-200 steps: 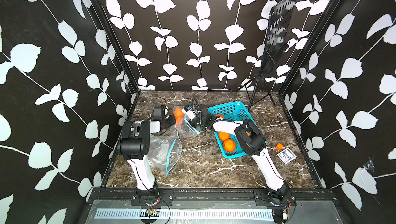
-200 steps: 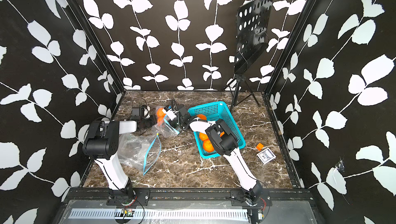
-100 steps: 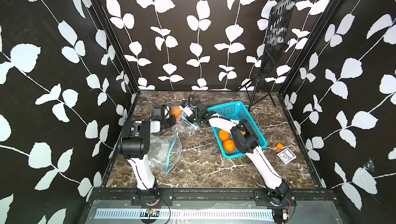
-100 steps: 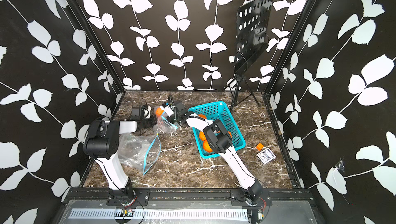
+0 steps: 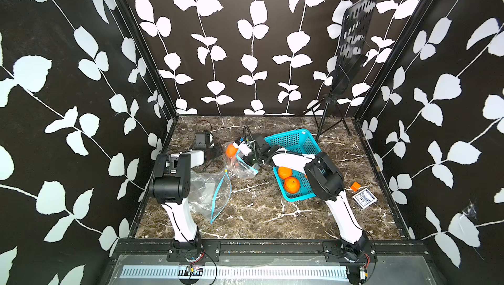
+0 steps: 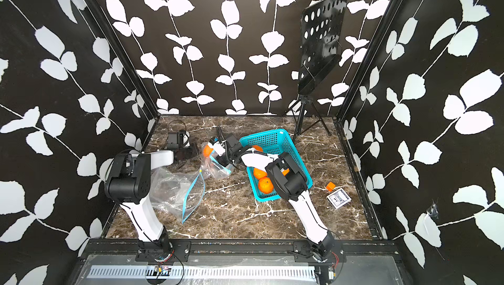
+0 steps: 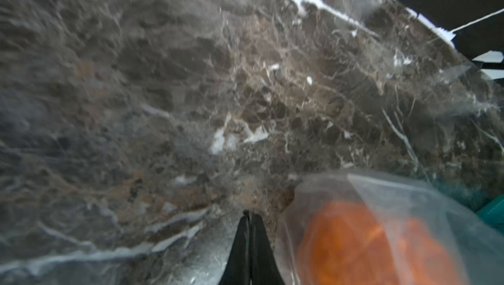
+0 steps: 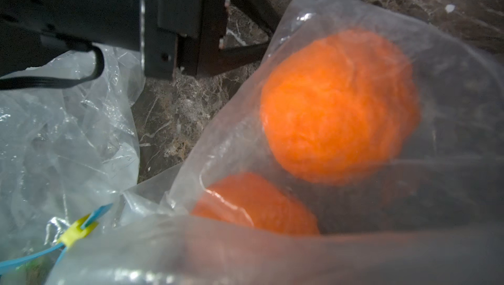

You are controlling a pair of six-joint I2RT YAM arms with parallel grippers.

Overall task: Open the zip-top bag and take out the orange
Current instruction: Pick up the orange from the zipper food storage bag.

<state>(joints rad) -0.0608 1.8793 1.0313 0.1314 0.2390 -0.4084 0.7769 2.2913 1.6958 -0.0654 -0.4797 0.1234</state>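
- Where both top views are consulted, the zip-top bag (image 5: 240,172) is found crumpled on the worktop (image 5: 259,215) between the arms, with the orange (image 5: 231,150) lodged in its far end.
- In a top view the left tool (image 6: 195,148) is set just beside the orange, and the right tool (image 6: 215,147) is buried in the bag's film; its spread cannot be told.
- In the left wrist view the left tool (image 7: 249,215) is shown pressed together; whether film is caught between its tips cannot be told. The orange (image 7: 354,242) is blurred behind plastic.
- In the right wrist view the orange (image 8: 338,106) is seen through film, with a second orange shape (image 8: 253,204) near it.
- The film is judged thin, soft and slippery, best taken at its stiffer blue zip edge (image 5: 248,165). The orange is judged firm, fairly heavy and apt to roll, best taken across its widest part.
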